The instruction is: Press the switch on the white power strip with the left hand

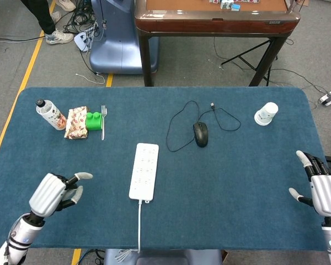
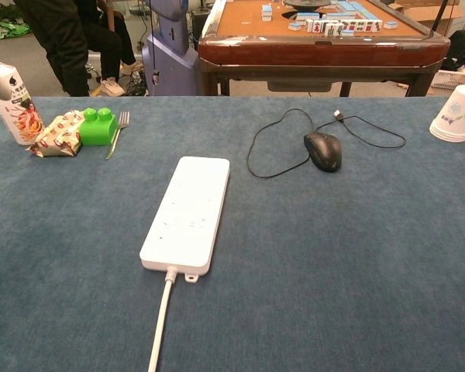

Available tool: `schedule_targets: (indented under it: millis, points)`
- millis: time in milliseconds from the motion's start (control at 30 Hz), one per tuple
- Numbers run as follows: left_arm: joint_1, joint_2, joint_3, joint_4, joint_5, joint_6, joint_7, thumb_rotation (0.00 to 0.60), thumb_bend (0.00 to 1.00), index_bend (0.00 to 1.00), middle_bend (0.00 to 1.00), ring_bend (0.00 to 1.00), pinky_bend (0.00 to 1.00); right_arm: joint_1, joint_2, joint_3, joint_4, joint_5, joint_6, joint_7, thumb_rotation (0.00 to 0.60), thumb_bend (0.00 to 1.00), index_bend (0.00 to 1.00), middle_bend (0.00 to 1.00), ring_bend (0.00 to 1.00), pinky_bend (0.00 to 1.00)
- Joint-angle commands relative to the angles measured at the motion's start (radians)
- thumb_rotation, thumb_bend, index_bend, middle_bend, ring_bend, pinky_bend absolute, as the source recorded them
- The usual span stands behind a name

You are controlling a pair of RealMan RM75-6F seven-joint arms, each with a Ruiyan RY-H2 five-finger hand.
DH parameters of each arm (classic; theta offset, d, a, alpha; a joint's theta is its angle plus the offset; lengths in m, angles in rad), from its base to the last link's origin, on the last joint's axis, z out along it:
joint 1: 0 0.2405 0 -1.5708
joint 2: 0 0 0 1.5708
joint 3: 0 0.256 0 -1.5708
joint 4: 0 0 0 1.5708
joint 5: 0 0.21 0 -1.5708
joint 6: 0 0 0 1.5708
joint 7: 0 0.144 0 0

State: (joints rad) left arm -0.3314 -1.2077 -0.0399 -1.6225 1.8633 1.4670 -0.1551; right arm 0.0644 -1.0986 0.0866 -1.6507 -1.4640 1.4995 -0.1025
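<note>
White power strip (image 1: 144,170): lies flat on the blue table cover (image 1: 237,182), long axis running away from the robot, its cable (image 1: 139,226) trailing off the near edge; it sits to the right of the left hand's fingers, apart from them, with bare cloth between; its switch is too small to pick out in either view.

Left hand (image 1: 51,193): over the near left part of the table; one finger (image 1: 81,176) stretched toward the strip, the others curled in, apparently holding nothing; touches no object.

Right hand (image 1: 324,190): at the near right edge, well apart from the strip; fingers (image 1: 307,163) extended and spread, nothing in them.

Paper cups (image 1: 266,114): a nested stack, mouth down, far beyond the right hand's fingers; contents not visible.

Bottle (image 1: 51,114): capped, far beyond the left hand's fingers; beside it a snack packet (image 1: 76,122), a green block (image 1: 93,120) and a fork (image 1: 103,121), close together.

Mouse (image 1: 201,133): black, with a looped cord (image 1: 179,124), beyond the strip's far end and to its right.
</note>
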Motion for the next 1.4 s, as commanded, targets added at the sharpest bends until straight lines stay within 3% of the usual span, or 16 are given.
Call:
schedule_targets:
  millis: [33,300,600,733,1400]
  points:
    - [-0.081,0.010,-0.003,-0.054,0.041,-0.086,-0.016,0.600,0.61,0.37,1.00,1.00,1.00,0.003,-0.004,0.000,0.000,0.009,-0.011,-0.006,0.600,0.02,0.11,0.16,0.14,0.37]
    - [-0.229,-0.033,-0.007,-0.112,0.045,-0.307,0.048,0.600,0.72,0.32,1.00,1.00,1.00,0.005,-0.001,0.004,0.008,0.030,-0.026,-0.003,0.600,0.02,0.11,0.16,0.15,0.37]
    - [-0.350,-0.071,-0.039,-0.167,-0.071,-0.542,0.214,0.600,0.78,0.23,1.00,1.00,1.00,0.009,0.006,0.005,0.029,0.046,-0.046,0.020,0.600,0.02,0.11,0.16,0.15,0.37]
    - [-0.383,-0.076,-0.053,-0.195,-0.171,-0.642,0.325,0.600,0.78,0.22,1.00,1.00,1.00,0.014,-0.002,0.003,0.047,0.047,-0.060,0.038,0.600,0.02,0.11,0.16,0.15,0.37]
    - [-0.425,-0.117,-0.029,-0.211,-0.453,-0.734,0.534,0.600,0.78,0.22,1.00,1.00,1.00,0.022,-0.003,0.003,0.056,0.038,-0.065,0.050,0.600,0.02,0.11,0.17,0.15,0.37]
